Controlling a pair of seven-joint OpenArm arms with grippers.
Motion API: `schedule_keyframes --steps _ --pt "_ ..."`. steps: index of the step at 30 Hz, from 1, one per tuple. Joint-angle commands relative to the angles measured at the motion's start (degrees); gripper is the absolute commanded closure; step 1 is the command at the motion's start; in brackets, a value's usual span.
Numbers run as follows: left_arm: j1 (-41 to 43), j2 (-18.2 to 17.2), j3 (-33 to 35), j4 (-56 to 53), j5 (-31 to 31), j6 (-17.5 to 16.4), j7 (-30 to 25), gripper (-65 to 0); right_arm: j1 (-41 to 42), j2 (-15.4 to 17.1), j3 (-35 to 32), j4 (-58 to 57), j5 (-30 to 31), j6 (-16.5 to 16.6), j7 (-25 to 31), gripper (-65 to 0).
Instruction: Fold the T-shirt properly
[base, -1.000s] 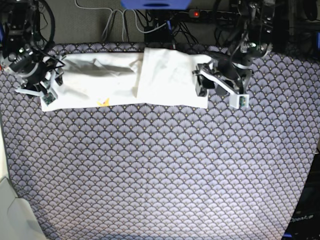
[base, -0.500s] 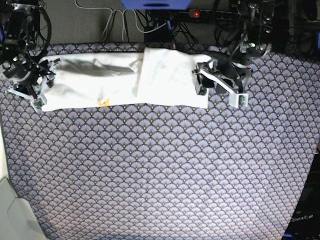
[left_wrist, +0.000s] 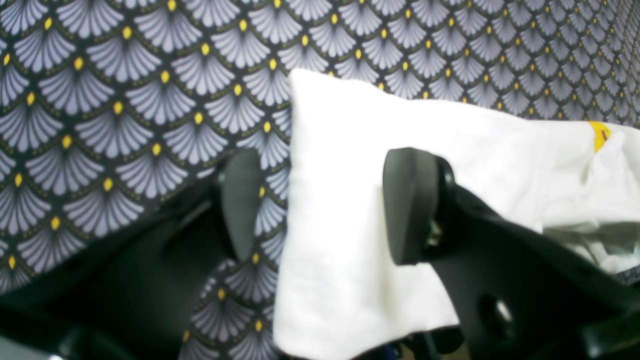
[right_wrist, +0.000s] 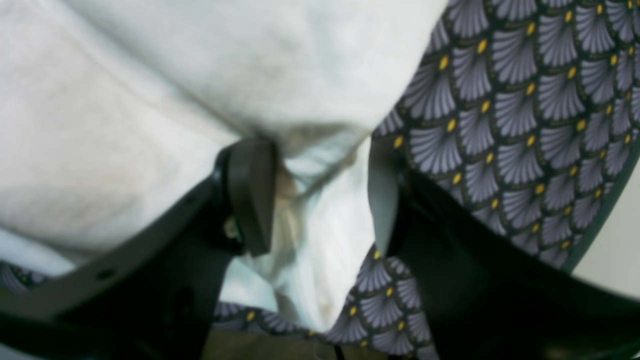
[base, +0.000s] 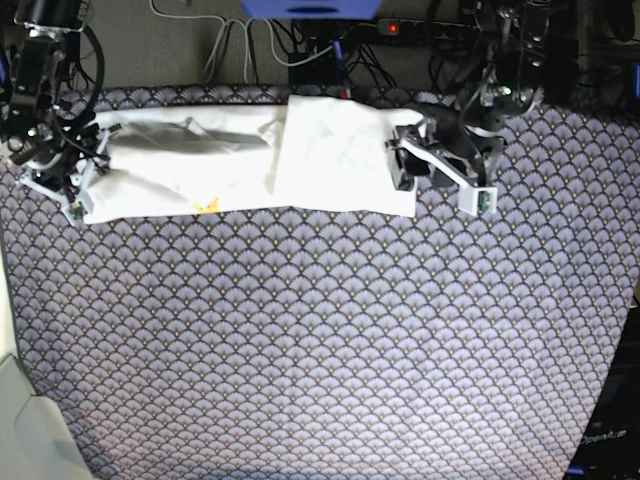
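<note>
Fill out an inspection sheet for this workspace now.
Surface: patterned cloth covers the table.
Job's things: T-shirt lies as a long white strip along the far edge, one end folded over.
Clutter: nothing seen.
Grippers: left gripper open, straddling the shirt's edge; right gripper open over the other end.
Cables: white and black cables behind the table.
Surroundings: power strip with a red light.

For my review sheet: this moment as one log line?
white cotton T-shirt: half-folded strip | left end effector: open, straddling corner | right end effector: open, at edge
</note>
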Motion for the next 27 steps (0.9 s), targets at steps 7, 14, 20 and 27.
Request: schedule_keyframes --steps 7,14,20,27 --pt "-0.2 -0.3 -0.1 0.9 -0.2 -0.4 -0.6 -38.1 2.3 1.9 0.4 -4.4 0.2 -0.2 0.7 -30.8" --pt "-0.2 -0.3 -0.1 0.9 -0.2 -0.4 -0.6 -38.1 1.8 1.9 0.3 -4.5 0.2 -0.2 0.7 -30.9" --pt "-0.2 -0.3 -0.1 0.9 -0.2 -0.4 -0.7 -38.1 1.8 1.8 0.4 -4.5 0.2 -0.2 0.6 -31.5" --pt "-0.2 -0.3 -0.1 -0.6 -0.2 -0.4 -0.8 -38.1 2.2 1.5 3.1 -4.5 0.2 -0.2 0.5 -35.4"
